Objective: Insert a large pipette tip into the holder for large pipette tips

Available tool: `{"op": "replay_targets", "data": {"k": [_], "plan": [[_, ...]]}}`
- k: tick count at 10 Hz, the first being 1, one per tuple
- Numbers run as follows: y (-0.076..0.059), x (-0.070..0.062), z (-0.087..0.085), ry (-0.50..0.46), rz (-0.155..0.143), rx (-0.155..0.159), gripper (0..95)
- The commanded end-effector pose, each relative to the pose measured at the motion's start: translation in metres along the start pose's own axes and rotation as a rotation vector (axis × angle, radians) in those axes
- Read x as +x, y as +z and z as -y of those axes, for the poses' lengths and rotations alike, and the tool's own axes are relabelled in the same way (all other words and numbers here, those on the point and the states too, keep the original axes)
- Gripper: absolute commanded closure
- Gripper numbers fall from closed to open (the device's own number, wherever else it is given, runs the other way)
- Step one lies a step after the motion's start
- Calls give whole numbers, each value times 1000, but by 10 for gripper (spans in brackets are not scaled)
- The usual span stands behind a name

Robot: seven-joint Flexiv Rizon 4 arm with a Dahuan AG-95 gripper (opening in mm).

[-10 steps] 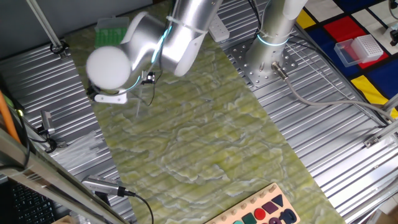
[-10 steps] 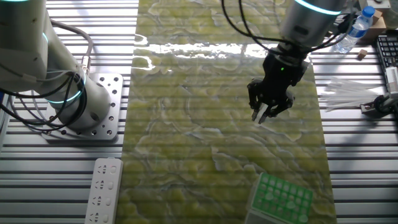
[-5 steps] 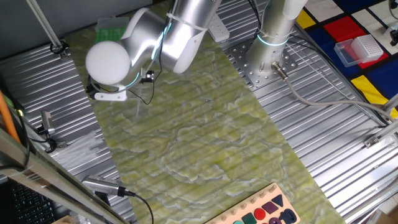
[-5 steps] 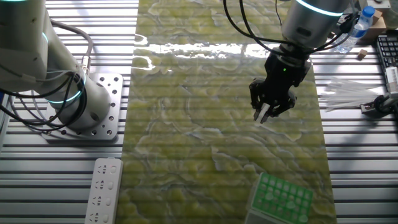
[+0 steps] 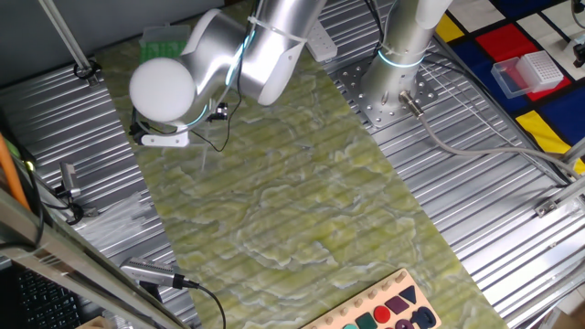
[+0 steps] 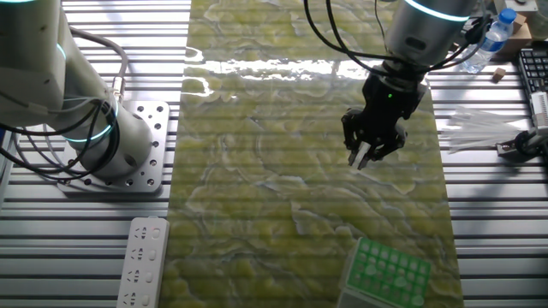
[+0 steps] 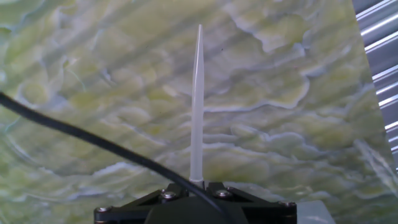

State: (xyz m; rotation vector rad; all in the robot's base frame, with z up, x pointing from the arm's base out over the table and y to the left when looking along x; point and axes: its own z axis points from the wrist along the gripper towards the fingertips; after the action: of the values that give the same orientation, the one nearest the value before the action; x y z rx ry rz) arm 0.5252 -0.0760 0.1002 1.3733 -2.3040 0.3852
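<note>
My gripper (image 6: 364, 157) is shut on the wide end of the large pipette tip (image 7: 196, 106), a slender clear tapered tube that points straight out from the jaws over the green marbled mat (image 6: 282, 188). In the hand view the gripper (image 7: 196, 184) sits at the bottom edge, with a black cable crossing in front of it. The holder for large pipette tips (image 6: 387, 274), with its bright green top, stands at the mat's near right corner, well apart from the gripper. In one fixed view the holder (image 5: 164, 38) is partly hidden behind the arm.
A second arm's base (image 6: 116, 150) and a white power strip (image 6: 141, 261) stand left of the mat. Loose clear tips (image 6: 479, 128) and a bottle (image 6: 495, 32) lie at the right. A clear box with white grid top (image 5: 530, 71) and a shape board (image 5: 384, 313) are further off.
The arm has shifted only slightly over the mat. The pipette tip stays held in the gripper.
</note>
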Motion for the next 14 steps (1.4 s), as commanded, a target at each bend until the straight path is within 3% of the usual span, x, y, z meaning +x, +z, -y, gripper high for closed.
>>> {"op": "replay_targets", "data": {"k": [1, 5, 9, 12, 14], "plan": [[-1, 0, 0, -12, -8, 1, 950], [-1, 0, 1, -30, -15, 4, 950], [-1, -2, 1, -106, -46, 17, 950], [-1, -3, 2, -91, -36, 15, 950], [-1, -5, 3, -44, 0, 0, 950]]}}
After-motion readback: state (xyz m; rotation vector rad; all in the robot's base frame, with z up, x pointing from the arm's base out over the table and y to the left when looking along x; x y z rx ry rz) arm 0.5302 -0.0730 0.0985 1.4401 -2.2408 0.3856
